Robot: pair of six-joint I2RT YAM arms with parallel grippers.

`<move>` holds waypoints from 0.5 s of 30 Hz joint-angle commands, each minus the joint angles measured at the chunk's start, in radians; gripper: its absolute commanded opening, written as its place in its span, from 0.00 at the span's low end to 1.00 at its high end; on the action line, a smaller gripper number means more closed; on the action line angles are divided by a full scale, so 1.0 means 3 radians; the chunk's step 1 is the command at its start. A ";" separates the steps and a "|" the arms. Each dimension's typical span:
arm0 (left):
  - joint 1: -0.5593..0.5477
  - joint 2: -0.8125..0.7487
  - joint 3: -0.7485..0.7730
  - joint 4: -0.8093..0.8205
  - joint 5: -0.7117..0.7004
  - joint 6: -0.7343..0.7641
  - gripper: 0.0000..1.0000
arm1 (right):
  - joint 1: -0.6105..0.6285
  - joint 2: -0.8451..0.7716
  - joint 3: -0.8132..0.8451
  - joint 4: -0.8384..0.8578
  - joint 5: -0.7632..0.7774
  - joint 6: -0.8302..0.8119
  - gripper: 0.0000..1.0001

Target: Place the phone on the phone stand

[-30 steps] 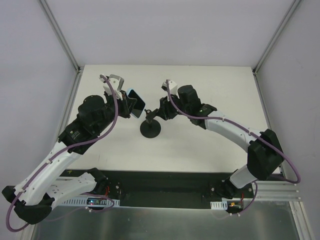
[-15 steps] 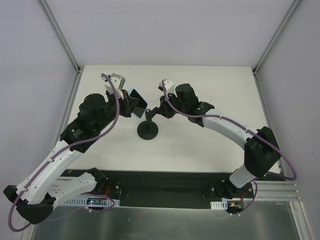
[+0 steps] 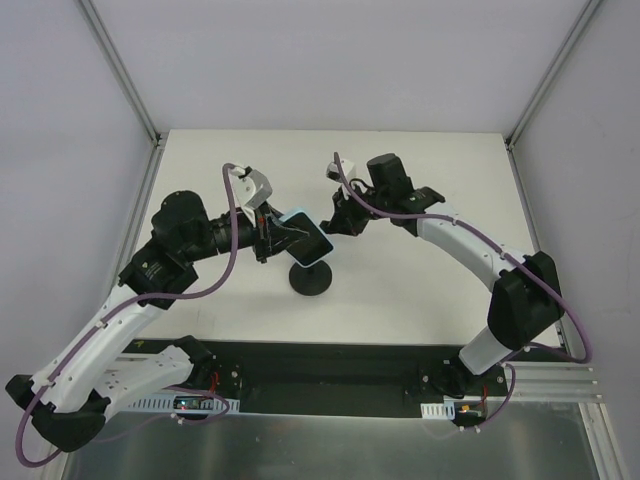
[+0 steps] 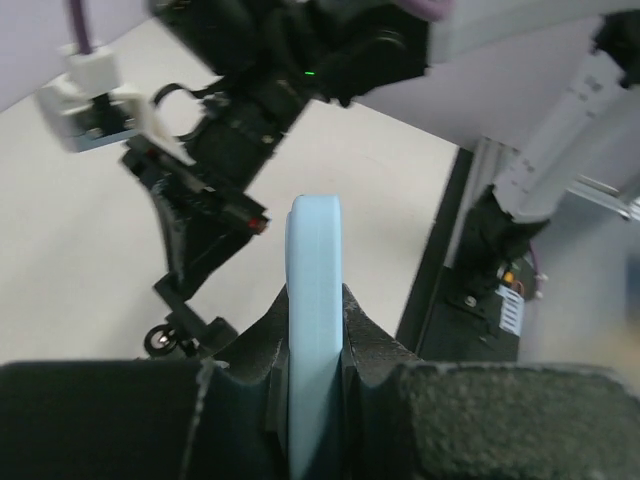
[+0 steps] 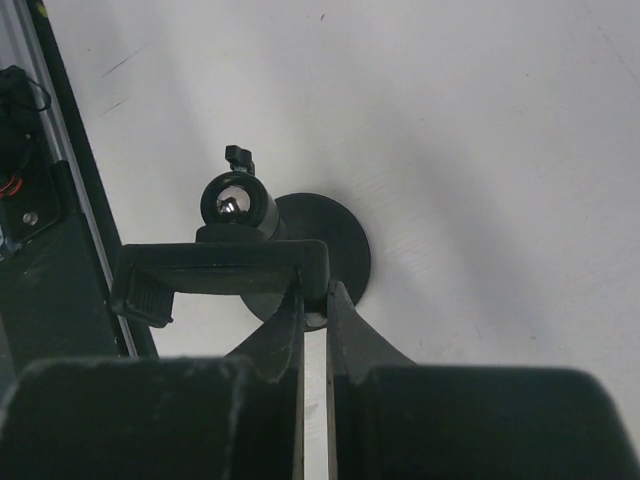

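Observation:
The phone, black screen with a light blue rim, is held tilted just above the phone stand's round black base. My left gripper is shut on the phone's left end. In the left wrist view the phone's blue edge stands pinched between the two fingers. My right gripper is to the right of the phone, shut on one end of the stand's cradle. The right wrist view shows the cradle bar, its ball joint and the disc base under my right gripper.
The black rail with both arm bases runs along the table's near edge. Metal frame posts stand at the back corners. The right arm's wrist and white camera block fill the upper left of the left wrist view.
My left gripper has swung right and down with the phone, from left of the stand to over it. The stand has shifted slightly right and nearer, now held by my right gripper.

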State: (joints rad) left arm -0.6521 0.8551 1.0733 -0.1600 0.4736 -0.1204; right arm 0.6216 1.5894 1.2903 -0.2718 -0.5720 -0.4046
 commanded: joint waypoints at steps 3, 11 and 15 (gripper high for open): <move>0.0067 0.0385 0.0410 0.0528 0.1620 0.0094 0.00 | -0.0073 0.0035 0.0178 -0.0111 -0.0690 -0.0364 0.01; 0.0062 0.1148 0.0774 0.0523 0.2487 0.0696 0.00 | -0.0103 -0.0047 0.0112 -0.0076 -0.0951 -0.0456 0.01; 0.0047 0.1322 0.0733 0.0523 0.2226 0.0994 0.00 | -0.0144 -0.0057 0.0056 -0.0035 -0.1074 -0.0451 0.01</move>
State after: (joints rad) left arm -0.6403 1.2423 1.2602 -0.0887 1.1000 0.0326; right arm 0.5922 1.6043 1.2953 -0.3363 -0.7605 -0.5289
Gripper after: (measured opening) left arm 0.111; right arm 0.052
